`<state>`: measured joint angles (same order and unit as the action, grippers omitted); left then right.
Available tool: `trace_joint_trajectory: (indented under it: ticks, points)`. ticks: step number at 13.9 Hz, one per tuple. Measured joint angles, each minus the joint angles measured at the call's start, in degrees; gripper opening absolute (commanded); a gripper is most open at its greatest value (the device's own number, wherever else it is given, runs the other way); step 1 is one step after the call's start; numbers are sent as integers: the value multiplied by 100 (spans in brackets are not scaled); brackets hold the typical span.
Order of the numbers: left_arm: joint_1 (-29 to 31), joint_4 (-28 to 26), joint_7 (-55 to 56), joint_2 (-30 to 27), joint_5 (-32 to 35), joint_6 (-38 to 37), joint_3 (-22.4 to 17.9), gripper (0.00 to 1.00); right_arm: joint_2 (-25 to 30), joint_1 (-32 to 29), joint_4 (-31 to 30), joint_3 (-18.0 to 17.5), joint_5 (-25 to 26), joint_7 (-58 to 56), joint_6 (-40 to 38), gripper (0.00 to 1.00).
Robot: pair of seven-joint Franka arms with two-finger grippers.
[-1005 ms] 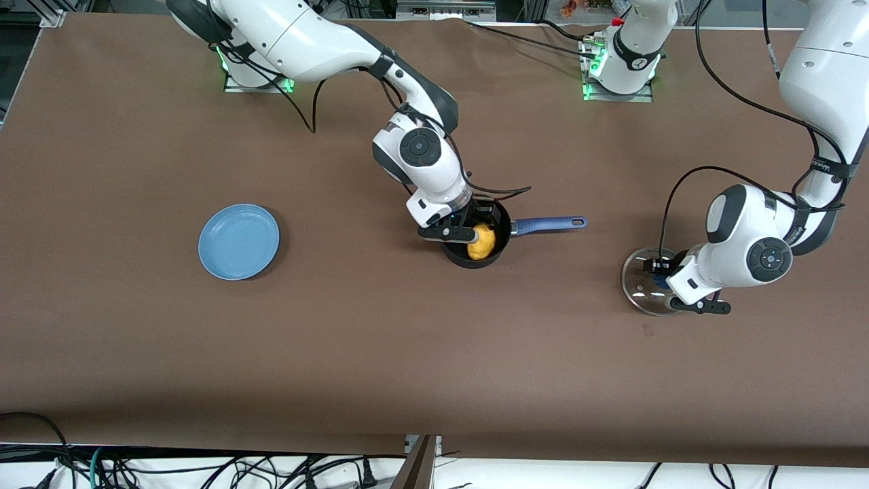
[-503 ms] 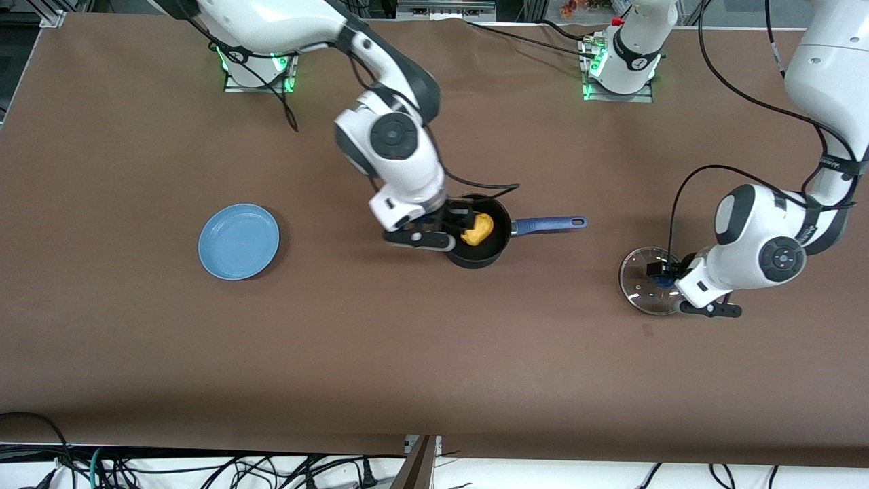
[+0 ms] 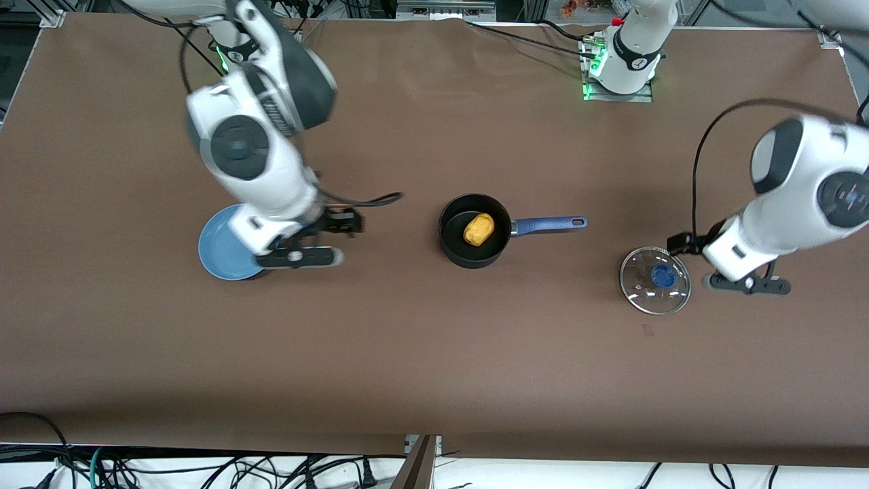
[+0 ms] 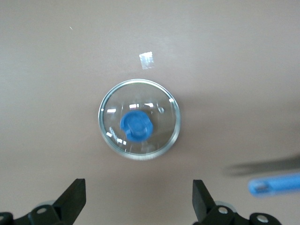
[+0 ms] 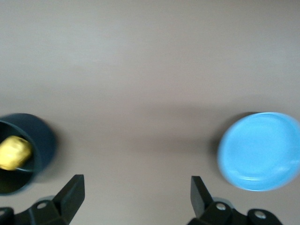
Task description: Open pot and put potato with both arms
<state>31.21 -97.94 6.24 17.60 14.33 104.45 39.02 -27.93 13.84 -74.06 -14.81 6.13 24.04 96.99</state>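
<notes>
The black pot [image 3: 456,242] stands mid-table without its lid, its blue handle [image 3: 550,224] pointing toward the left arm's end. The yellow potato [image 3: 478,229] lies inside it. The glass lid [image 3: 655,280] with its blue knob lies flat on the table toward the left arm's end. My left gripper [image 3: 747,284] hangs open just beside the lid, holding nothing; the left wrist view shows the lid [image 4: 139,119] ahead of the spread fingers [image 4: 75,199]. My right gripper [image 3: 299,257] is open and empty over the table between the plate and the pot [image 5: 21,161].
A flat blue plate [image 3: 224,248] sits toward the right arm's end, partly under the right hand; it also shows in the right wrist view as the plate [image 5: 260,151]. Brown table [image 3: 434,353] stretches wide toward the front camera. Cables run near the arm bases.
The right gripper pulled away from the pot toward the plate, leaving the potato inside. The left gripper opened off the lid knob and drew up and aside; the lid stays on the table.
</notes>
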Motion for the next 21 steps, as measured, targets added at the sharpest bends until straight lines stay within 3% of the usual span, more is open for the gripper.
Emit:
trace_joint_trajectory:
  ticks: [4,7,9,13,15,18,21]
  points:
    - [-18,554,-39,-840,-449,-1279,326,100,581,-833,-5,194,-2,-1847,-694,100]
    - [-199,755,-49,-1094,-650,-1452,257,100,1131,-1294,-214,214,-3,-2075,-1062,100]
    - [-834,760,-49,-1220,-661,-1467,-385,100,1624,-1489,-651,218,-4,-2053,-1201,100]
    - [-2512,666,-312,-1427,-968,-1556,-2448,100,2308,-1755,-1046,286,-19,-2047,-1430,100]
    - [-2950,491,-549,-1516,-1031,-1489,-3181,100,2518,-1771,-1082,341,-41,-2047,-1470,100]
    - [-3073,106,-1039,-1660,-1192,-1026,-3718,100,2576,-1772,-1162,435,-254,-2164,-1531,100]
    - [-3074,-29,-1200,-1740,-1298,-857,-3897,100,2569,-1773,-1246,570,-347,-2256,-1536,100]
